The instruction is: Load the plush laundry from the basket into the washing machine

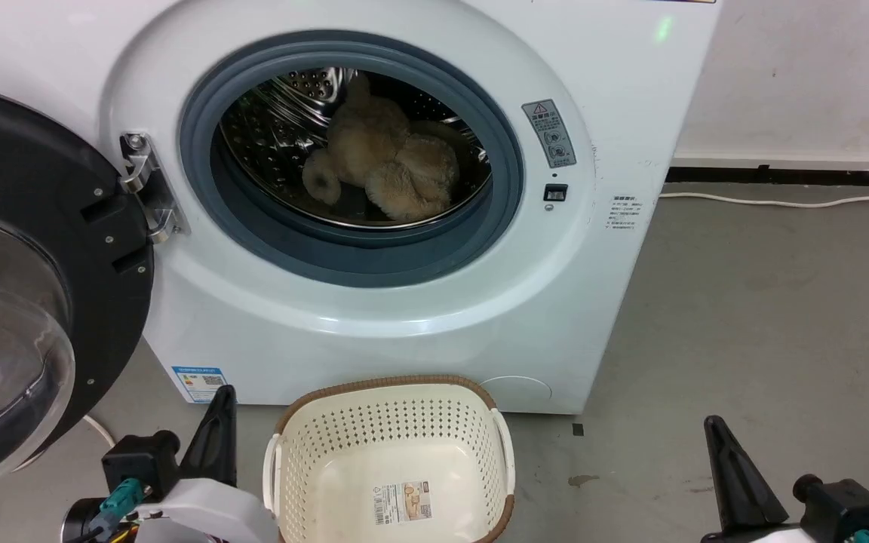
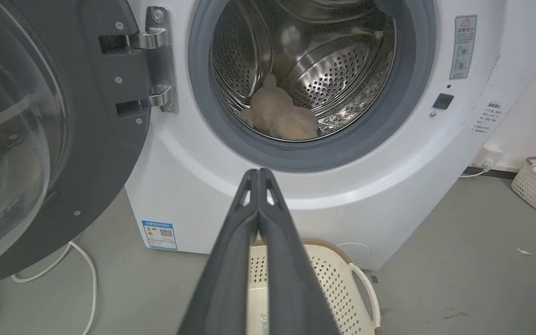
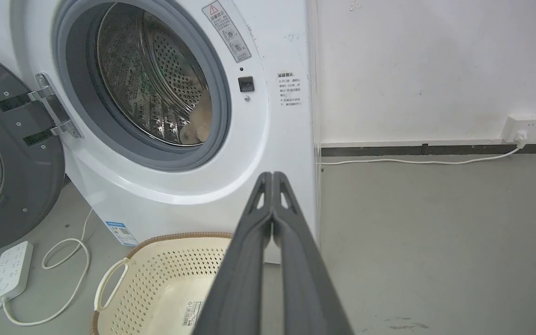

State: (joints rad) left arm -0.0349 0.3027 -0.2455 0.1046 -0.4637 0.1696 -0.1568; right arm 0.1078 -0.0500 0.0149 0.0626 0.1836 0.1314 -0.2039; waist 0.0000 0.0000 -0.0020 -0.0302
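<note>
- Plush laundry [image 1: 385, 170] is seen lying inside the drum [image 1: 268, 128] of the washing machine [image 1: 374, 324]. In the right wrist view it is mostly hidden by the door seal [image 3: 220, 107].
- Basket [image 1: 389, 382] is set just before the machine, with its near end cut off.
- Left gripper [image 2: 258, 173] is held low beside the basket, fingers pressed together.
- Right gripper [image 3: 272, 175] is held low, well apart from the basket, fingers pressed together.

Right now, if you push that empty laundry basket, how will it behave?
The laundry basket is probably light: thin perforated plastic, holding only a sticker. Wide and low, it would likely slide on the smooth floor rather than tip. Its walls may flex.
</note>
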